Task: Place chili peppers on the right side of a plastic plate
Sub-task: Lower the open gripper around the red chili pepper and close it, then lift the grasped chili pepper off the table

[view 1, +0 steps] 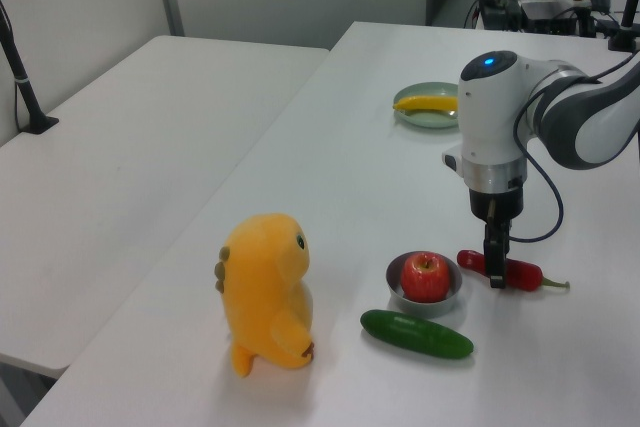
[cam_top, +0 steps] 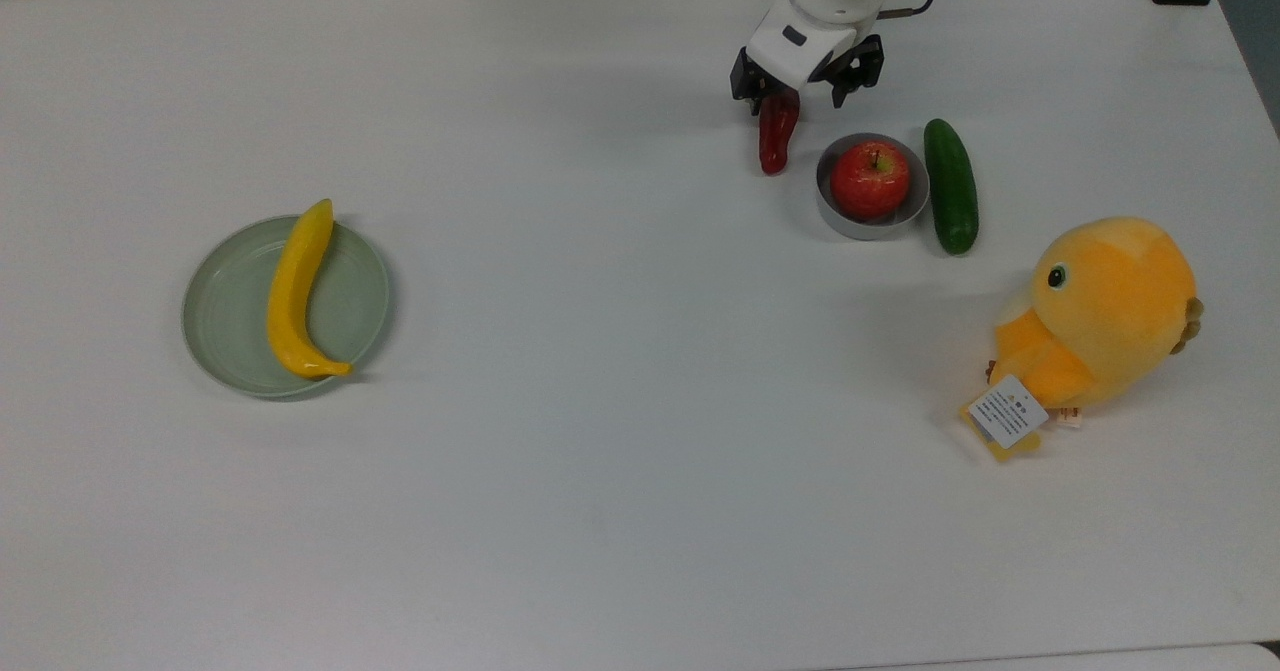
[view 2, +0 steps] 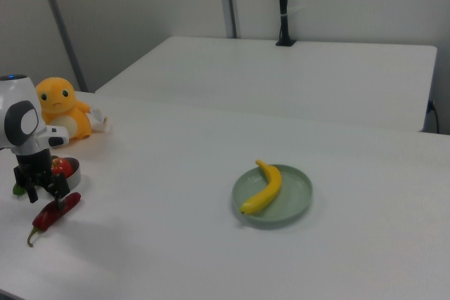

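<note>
Between the spread fingers (cam_top: 806, 97) (view 1: 496, 272) (view 2: 43, 192) lies the chili pepper (cam_top: 776, 134) (view 1: 510, 271) (view 2: 52, 214), flat on the white desk (cam_top: 600, 431) (view 1: 330, 177) (view 2: 176, 244). The fingers stand released, one on each side of the pepper's middle, down low at the desk; I cannot tell whether either one touches the pepper. In the top view the red tip pokes out below the fingers, towards the bottom of the frame. Just beside the fingers, on the top view's right, a small grey bowl (cam_top: 850, 219) (view 1: 400, 297) holds a red apple (cam_top: 869, 180) (view 1: 425, 277) (view 2: 62, 166), and a dark green cucumber (cam_top: 950, 186) (view 1: 416, 334) lies along the bowl's far side from the fingers. Further off that way stands a yellow plush bird (cam_top: 1095, 316) (view 1: 265, 292) (view 2: 63, 117). Well apart from the fingers, far over on the top view's left, sits the pale green plate (cam_top: 225, 316) (view 1: 428, 119) (view 2: 295, 198) with a banana (cam_top: 295, 291) (view 1: 427, 104) (view 2: 264, 187) lying across it.
</note>
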Tool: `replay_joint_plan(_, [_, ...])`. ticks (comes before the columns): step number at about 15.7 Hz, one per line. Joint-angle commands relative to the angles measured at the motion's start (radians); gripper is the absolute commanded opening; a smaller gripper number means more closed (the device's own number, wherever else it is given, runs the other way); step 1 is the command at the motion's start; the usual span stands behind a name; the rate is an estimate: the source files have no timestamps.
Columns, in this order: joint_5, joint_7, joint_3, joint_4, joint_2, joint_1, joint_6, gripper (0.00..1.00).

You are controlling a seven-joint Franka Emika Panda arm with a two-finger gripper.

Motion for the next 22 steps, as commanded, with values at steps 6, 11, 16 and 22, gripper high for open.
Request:
replay_joint_plan(6, [-0.05, 0.018, 0.001, -0.007, 0.034, 0.008, 0.021, 0.54])
replay_joint_plan(11, [-0.053, 0.018, 0.001, -0.002, 0.033, 0.001, 0.023, 0.16])
replay_joint_plan(16, [-0.059, 0.01, 0.0, 0.001, 0.028, -0.027, 0.023, 0.16])
replay_joint_plan(22, [-0.108, -0.005, -0.026, 0.024, 0.022, -0.117, 0.049, 0.16])
